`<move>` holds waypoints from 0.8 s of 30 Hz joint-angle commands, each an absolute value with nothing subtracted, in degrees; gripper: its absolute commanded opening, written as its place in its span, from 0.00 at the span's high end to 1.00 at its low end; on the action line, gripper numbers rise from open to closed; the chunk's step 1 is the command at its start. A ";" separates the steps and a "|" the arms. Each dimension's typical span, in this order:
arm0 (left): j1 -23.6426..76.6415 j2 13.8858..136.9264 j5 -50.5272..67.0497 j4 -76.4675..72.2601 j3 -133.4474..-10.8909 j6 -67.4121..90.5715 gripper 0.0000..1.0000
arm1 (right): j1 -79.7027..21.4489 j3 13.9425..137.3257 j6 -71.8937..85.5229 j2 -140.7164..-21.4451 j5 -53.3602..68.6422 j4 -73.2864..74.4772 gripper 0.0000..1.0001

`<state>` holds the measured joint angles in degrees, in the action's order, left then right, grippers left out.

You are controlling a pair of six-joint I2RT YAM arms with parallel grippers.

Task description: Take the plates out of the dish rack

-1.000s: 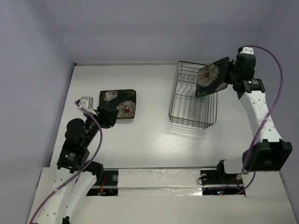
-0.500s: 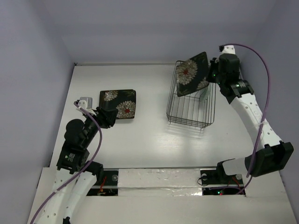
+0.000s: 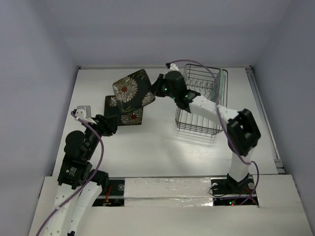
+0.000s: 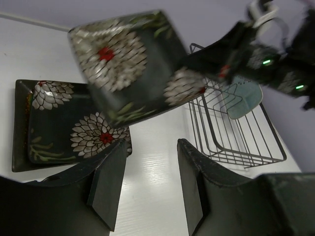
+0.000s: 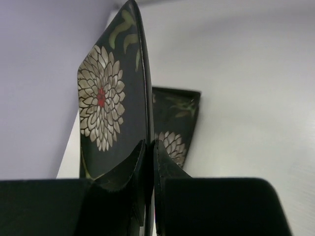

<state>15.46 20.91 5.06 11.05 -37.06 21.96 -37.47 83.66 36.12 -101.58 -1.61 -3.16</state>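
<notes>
Flowered black plate (image 3: pixel 133 88) is square and glossy with white-gold blooms. It hangs tilted at upper centre-left of the top view, with one edge clamped between the jaws of the right gripper (image 3: pixel 158 86). Just below it in the frame, a plate stack (image 3: pixel 130 118) of like pattern lies flat on the white table (image 3: pixel 157 147). Dish rack (image 3: pixel 197 123), of thin dark wire, stands right of centre, well apart from the stack. A pale mint plate (image 3: pixel 221 84) stands upright at its far right. Left gripper (image 3: pixel 109 124), jaws parted and empty, sits just beside the stack's lower-left corner.
</notes>
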 commanded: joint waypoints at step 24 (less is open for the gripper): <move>14.94 19.51 4.57 9.67 -37.27 22.06 0.58 | -52.21 83.15 64.34 -120.59 -20.21 -23.64 0.86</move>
